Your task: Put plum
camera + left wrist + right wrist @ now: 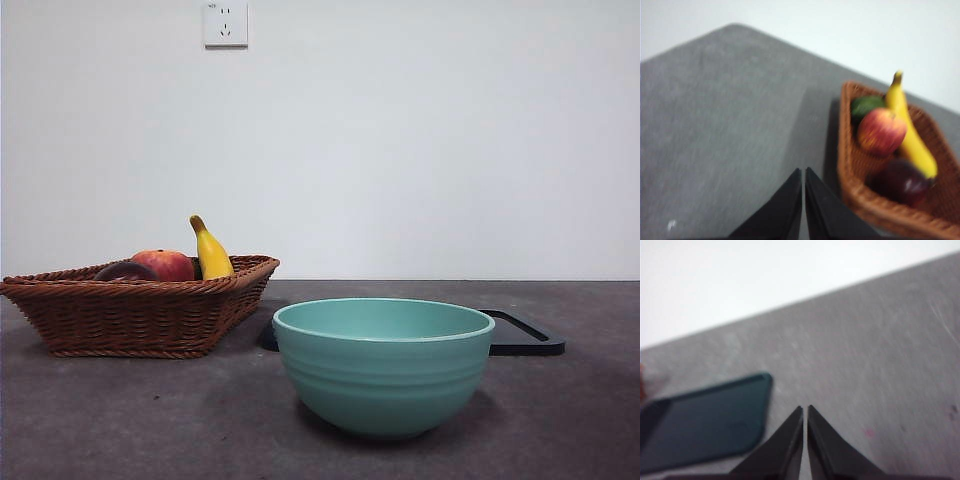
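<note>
- Nearest in the front view, a teal bowl [383,365] is seen standing upright on the grey table [120,430]; its inside cannot be seen from this low angle.
- Just behind the bowl, a flat dark tray [528,337] is seen lying on the table, part of it hidden by the bowl; in the right wrist view it appears as a dark teal slab with rounded corners.
- Further back and to the side, a brown wicker basket [140,310] is set on the table, well apart from the bowl.
- The plum [902,182] is found inside the basket, lying against the near wall, dark and glossy, beside the yellow banana [907,130].
- A red-orange fruit [881,131] is seen next to the plum, and a dark green item [866,106] lies beyond it; what it is cannot be told.
- The left gripper [803,172] is held over bare table beside the basket, its jaws pressed nearly together with nothing between them.
- The right gripper [805,410] is held above the table near the tray, jaws likewise closed to a slit and nothing grasped.
- On the white wall at the back, a power socket [225,23] is mounted.
</note>
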Controlling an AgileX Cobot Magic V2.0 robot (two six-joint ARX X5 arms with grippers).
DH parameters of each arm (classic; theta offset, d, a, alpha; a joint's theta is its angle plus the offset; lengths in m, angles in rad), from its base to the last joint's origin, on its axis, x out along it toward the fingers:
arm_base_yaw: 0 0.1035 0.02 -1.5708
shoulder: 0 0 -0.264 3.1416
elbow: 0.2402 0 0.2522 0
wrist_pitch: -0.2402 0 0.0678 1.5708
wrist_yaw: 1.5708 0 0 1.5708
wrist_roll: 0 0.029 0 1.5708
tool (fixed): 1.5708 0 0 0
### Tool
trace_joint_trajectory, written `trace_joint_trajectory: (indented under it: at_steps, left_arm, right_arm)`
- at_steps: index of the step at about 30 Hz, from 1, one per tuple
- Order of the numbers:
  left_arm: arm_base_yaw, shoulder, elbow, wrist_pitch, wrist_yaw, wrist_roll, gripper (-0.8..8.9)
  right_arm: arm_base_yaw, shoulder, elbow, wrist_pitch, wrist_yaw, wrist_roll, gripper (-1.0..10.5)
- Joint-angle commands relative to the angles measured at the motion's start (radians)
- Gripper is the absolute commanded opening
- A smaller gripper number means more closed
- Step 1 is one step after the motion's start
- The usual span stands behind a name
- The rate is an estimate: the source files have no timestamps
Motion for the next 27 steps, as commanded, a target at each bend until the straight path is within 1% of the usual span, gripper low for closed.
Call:
trace_joint_trajectory:
  at_steps: [1,4,6,8,12,17,20,24,27]
  left_arm:
    - [0.003,0.022,0.075,-0.003,0.006,-0.037,0.10]
    - [0.003,0.064,0.149,-0.006,0.029,-0.036,0.10]
    - [0.003,0.103,0.205,-0.024,0.047,-0.029,0.10]
    - [0.003,0.156,0.267,-0.056,0.090,-0.006,0.10]
    - [0.003,0.272,0.377,-0.112,0.204,0.053,0.10]
    - [-0.004,0.428,0.510,-0.195,0.372,0.127,0.10]
    - [-0.018,0.522,0.590,-0.258,0.459,0.169,0.10]
    - [-0.048,0.628,0.683,-0.346,0.560,0.233,0.10]
    - [-0.078,0.687,0.744,-0.424,0.609,0.288,0.10]
  right_arm:
    - [-0.001,0.013,0.076,-0.014,-0.012,0.025,0.0]
    - [-0.001,0.048,0.156,-0.061,-0.019,0.022,0.0]
    - [-0.001,0.082,0.209,-0.084,-0.043,0.012,0.0]
    - [-0.001,0.130,0.267,-0.109,-0.077,0.005,0.0]
    - [-0.001,0.241,0.375,-0.171,-0.172,-0.040,0.0]
    - [0.010,0.401,0.525,-0.272,-0.325,-0.110,0.0]
    - [0.040,0.491,0.615,-0.343,-0.388,-0.152,0.0]
    - [0.102,0.599,0.726,-0.458,-0.447,-0.209,0.0]
    - [0.163,0.674,0.800,-0.549,-0.464,-0.250,0.0]
